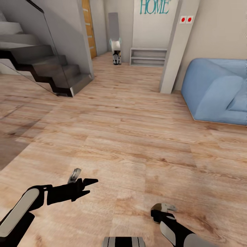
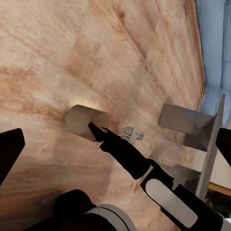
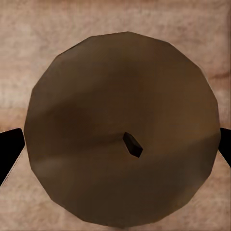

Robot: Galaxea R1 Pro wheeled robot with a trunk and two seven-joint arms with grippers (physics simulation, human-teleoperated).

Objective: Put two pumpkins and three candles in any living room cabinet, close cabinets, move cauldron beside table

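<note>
The robot is rolling over the plank floor (image 1: pixel 130 137) of the living room, with the blue sofa (image 1: pixel 216 91) ahead on the right and the stairs (image 1: pixel 44 68) on the left. No cabinet is showing yet.

The right gripper (image 1: pixel 163 209) is carrying 1 candle (image 3: pixel 122 130). In the right wrist view the round tan top with its dark wick is sitting between the 2 black fingers (image 3: pixel 9 154), which are closing on its sides. In the left wrist view the same candle is appearing as a stubby cylinder at the tip of the right arm.

The left gripper (image 1: pixel 82 183) is hanging low over the floor with its fingers spread apart and nothing between them.

Judging from this, the step in hand is ferrying 1 candle toward the cabinet. The next move is likely calling for turning the base until the console is coming into view, then opening a drawer with the free left gripper.
</note>
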